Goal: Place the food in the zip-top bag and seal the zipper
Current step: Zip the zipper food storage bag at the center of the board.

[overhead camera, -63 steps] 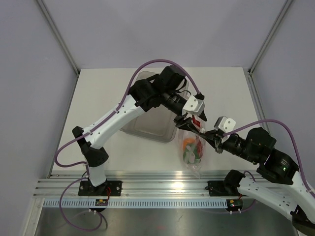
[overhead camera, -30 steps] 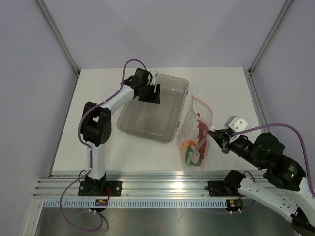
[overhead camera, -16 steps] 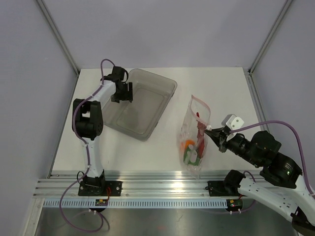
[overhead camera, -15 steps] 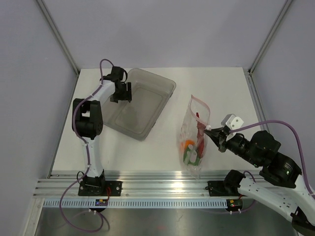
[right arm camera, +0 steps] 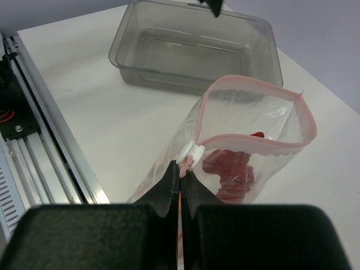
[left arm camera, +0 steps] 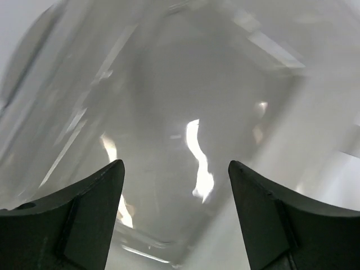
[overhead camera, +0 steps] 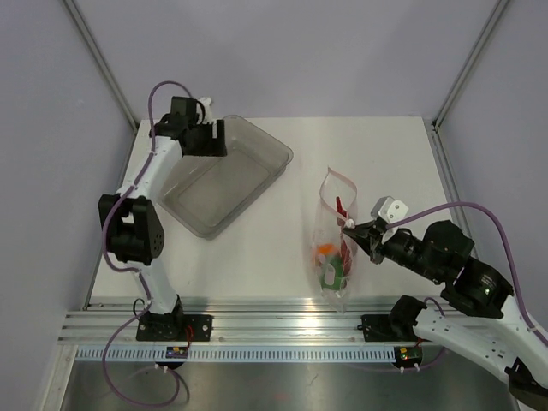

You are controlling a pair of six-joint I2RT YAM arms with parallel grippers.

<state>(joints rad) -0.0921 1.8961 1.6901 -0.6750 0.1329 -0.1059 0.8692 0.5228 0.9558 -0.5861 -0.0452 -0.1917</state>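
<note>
Zip-top bag (overhead camera: 327, 214): clear, at 4 o'clock on the tabletop (overhead camera: 385, 154), mouth gaping toward 12 o'clock.
Contents: red lobster (right arm camera: 232, 169), orange fruit (overhead camera: 325, 251), green pepper (overhead camera: 330, 274).
Zipper (right arm camera: 256, 143): pink, unsealed, with a white slider (right arm camera: 190, 152) at one end.
Right jaws: pinched tight on the bag's mouth edge, just beside the slider.
Left jaws: spread wide over the clear tray (overhead camera: 224, 175) at 10 o'clock.

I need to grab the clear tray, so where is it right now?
In the top view the tray lies at the far left, with the left hand at its far corner, well apart from the bag on the right.
</note>
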